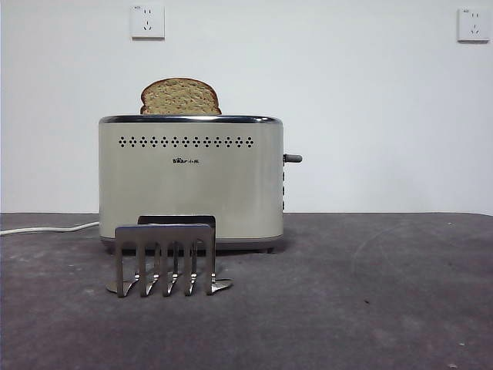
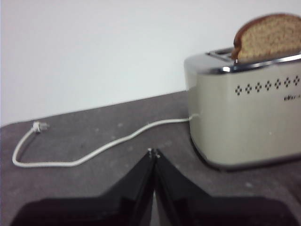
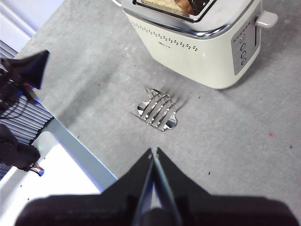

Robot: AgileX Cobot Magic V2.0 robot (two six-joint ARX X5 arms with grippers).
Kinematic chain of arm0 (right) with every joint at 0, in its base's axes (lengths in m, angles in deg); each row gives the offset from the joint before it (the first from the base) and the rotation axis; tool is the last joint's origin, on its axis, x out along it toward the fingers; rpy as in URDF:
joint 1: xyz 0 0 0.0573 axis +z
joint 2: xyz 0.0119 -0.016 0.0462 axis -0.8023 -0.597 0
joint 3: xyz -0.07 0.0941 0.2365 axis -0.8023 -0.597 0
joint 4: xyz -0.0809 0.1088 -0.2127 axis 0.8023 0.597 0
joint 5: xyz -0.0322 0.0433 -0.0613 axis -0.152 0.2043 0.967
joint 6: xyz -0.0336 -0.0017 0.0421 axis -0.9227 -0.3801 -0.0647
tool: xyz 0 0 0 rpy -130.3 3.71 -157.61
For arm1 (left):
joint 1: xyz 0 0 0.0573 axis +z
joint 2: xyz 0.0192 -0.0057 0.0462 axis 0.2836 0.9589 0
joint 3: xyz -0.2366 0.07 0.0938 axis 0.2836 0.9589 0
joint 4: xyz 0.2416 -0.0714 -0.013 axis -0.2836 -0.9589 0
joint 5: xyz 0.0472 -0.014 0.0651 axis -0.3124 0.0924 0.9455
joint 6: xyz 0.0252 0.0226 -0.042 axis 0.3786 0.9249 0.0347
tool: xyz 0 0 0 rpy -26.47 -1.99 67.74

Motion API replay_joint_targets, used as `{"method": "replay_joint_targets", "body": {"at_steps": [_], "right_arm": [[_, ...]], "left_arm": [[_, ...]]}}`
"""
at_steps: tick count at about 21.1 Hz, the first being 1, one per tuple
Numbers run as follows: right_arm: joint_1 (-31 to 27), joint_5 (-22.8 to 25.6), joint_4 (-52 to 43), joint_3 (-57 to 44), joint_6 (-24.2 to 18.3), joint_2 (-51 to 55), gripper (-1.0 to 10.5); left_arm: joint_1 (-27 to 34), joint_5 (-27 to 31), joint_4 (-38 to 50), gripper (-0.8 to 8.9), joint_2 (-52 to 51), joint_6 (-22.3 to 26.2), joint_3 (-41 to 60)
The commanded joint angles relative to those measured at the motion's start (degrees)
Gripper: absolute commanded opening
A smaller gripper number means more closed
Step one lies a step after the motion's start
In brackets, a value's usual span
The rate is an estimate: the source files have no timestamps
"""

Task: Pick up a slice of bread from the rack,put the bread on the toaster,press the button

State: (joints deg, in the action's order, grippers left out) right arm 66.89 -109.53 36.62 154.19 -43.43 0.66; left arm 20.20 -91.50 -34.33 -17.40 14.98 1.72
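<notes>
Brown-crusted slice of bread (image 2: 268, 40) in toaster (image 2: 244, 117), apart from left pincer (image 2: 153, 152).

This is looking like a lab or test room staged with kitchen items, not a home kitchen. A bare white wall (image 1: 323, 92) is rising behind a dark grey felt-like bench (image 1: 370, 293), with two white wall sockets (image 1: 147, 21) sitting high up. Only a toaster (image 1: 190, 181) and a steel rack (image 1: 166, 258) are standing there, the toaster's white cord (image 2: 94, 150) lying unplugged. Dark wired equipment (image 3: 19, 94) is showing beyond the bench edge.
</notes>
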Motion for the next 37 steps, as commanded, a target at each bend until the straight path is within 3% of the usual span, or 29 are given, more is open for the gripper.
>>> {"method": "replay_joint_targets", "body": {"at_steps": [1, 8, 25, 28, 30, 32, 35, 37], "right_arm": [[0.02, 0.15, -0.17, -0.46, -0.44, 0.09, 0.0], [0.02, 0.15, -0.15, -0.46, -0.44, 0.09, 0.0], [0.00, 0.15, -0.17, -0.46, -0.52, 0.09, 0.0], [-2.49, 3.15, -1.77, -0.48, -4.11, 3.34, 0.0], [-4.15, 2.91, -7.30, -1.16, -2.73, 7.30, 0.0], [-6.05, 3.89, -15.28, -4.00, 1.22, 12.28, 0.0], [-8.15, 10.86, -26.47, -13.86, 3.72, 21.18, 0.0], [-8.55, 12.28, -35.23, -23.32, 3.67, 27.47, 0.0]], "left_arm": [[0.15, 0.13, -0.04, -0.03, -1.40, -1.53, 2.03], [0.15, -0.11, -11.56, -0.03, -3.32, -4.46, 2.12], [0.15, -0.02, -11.39, -0.03, -3.32, -5.95, 2.12], [0.15, -0.02, -11.39, -0.03, -3.32, -5.95, 2.12], [0.15, -0.02, -11.39, -0.03, -3.32, -5.95, 2.12], [0.15, -0.04, -11.39, -0.03, -3.32, -5.95, 2.12], [0.15, -0.02, -11.39, -0.03, -3.32, -5.95, 2.12], [0.15, -0.02, -11.39, -0.03, -3.32, -5.95, 2.12]]}}
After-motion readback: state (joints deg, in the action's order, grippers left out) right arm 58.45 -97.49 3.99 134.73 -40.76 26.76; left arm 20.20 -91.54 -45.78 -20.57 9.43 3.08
